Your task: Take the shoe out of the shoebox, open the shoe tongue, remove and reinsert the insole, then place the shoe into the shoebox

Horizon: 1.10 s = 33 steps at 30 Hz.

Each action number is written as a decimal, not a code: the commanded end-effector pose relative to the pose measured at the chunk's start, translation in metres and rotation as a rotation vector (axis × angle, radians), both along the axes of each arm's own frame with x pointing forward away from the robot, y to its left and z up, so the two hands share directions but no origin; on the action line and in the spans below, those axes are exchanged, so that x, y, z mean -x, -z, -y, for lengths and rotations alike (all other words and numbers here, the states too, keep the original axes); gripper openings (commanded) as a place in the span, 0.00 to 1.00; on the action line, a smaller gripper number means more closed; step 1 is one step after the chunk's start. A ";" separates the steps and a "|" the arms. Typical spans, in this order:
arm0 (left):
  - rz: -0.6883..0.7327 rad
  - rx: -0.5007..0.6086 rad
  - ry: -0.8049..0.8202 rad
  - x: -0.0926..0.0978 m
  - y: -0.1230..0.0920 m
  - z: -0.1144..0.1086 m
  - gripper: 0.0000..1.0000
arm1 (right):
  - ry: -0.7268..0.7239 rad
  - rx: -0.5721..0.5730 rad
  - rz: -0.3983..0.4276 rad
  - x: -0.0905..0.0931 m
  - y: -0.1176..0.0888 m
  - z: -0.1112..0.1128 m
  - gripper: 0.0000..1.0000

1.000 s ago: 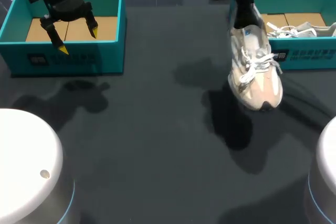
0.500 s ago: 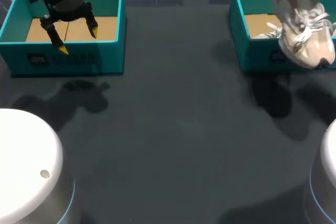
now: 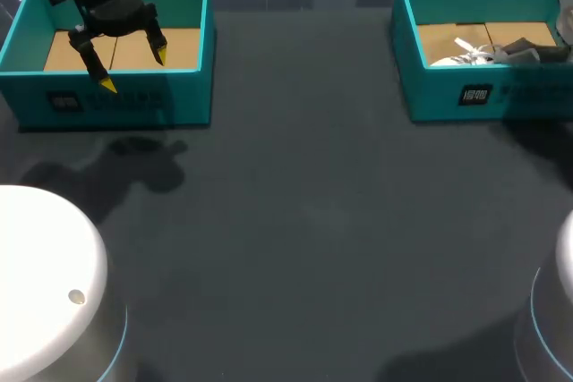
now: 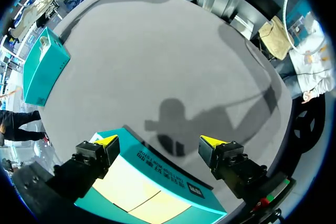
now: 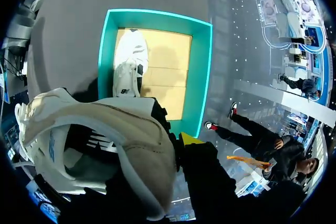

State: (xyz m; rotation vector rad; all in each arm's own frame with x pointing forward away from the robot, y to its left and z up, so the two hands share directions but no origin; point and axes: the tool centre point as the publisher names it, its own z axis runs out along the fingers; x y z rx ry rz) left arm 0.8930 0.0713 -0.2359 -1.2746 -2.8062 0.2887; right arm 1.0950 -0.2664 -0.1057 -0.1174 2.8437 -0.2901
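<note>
Two teal shoeboxes are set well apart on a dark table [image 3: 295,221], one at each far corner. The left shoebox [image 3: 134,100] is seen with nothing on its brown cardboard floor [image 3: 183,46]. Above it the left gripper [image 3: 133,70] is held in the air, its yellow-tipped fingers spread wide and gripping nothing. In the left wrist view the same gripper [image 4: 160,141] is shown hanging over the near wall of that shoebox [image 4: 163,169], one fingertip over the cardboard inside and the other out beyond the wall, neither touching it. The right shoebox [image 4: 44,69] is seen far across the bare tabletop.

In the head view the right shoebox [image 3: 448,100] is shown with a second shoe [image 3: 479,54] lying inside, its white laces loose against the near wall.

The shoe [image 5: 105,129] itself is shown best in the right wrist view, lifted clear of the table and carried high above the right shoebox [image 5: 202,77]. It is clamped at the heel collar by the right gripper [image 5: 176,132]. One yellow fingertip [image 5: 191,139] is seen against the outside of the collar, while the other finger is hidden by the shoe. The pale upper and the dark opening are turned toward the camera. Far below, the second shoe [image 5: 128,61] is laid lengthwise along one side wall of the shoebox, the rest of the cardboard floor being left bare.
</note>
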 end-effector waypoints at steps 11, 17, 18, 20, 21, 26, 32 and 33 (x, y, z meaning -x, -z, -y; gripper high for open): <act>0.001 -0.003 0.001 0.000 0.000 0.000 1.00 | -0.002 -0.021 0.002 -0.016 0.004 0.007 0.00; 0.001 -0.003 0.001 0.000 0.000 0.000 1.00 | -0.009 -0.015 -0.003 -0.069 0.009 0.027 0.00; 0.001 -0.003 0.001 0.000 0.000 0.000 1.00 | -0.014 -0.016 -0.001 -0.077 0.011 0.030 0.00; 0.001 -0.003 0.001 0.000 0.000 0.000 1.00 | -0.027 -0.014 -0.012 -0.092 0.015 0.037 0.00; 0.001 -0.003 0.001 0.000 0.000 0.000 1.00 | -0.034 -0.009 -0.016 -0.099 0.016 0.039 0.00; 0.001 -0.003 0.001 0.000 0.000 0.000 1.00 | -0.025 -0.012 -0.041 -0.121 0.022 0.051 0.00; 0.001 -0.003 0.001 0.000 0.000 0.000 1.00 | 0.180 -0.086 -0.032 -0.117 0.030 0.065 0.00; 0.001 -0.003 0.001 0.000 0.000 0.000 1.00 | 0.248 -0.096 -0.022 -0.113 0.032 0.067 0.00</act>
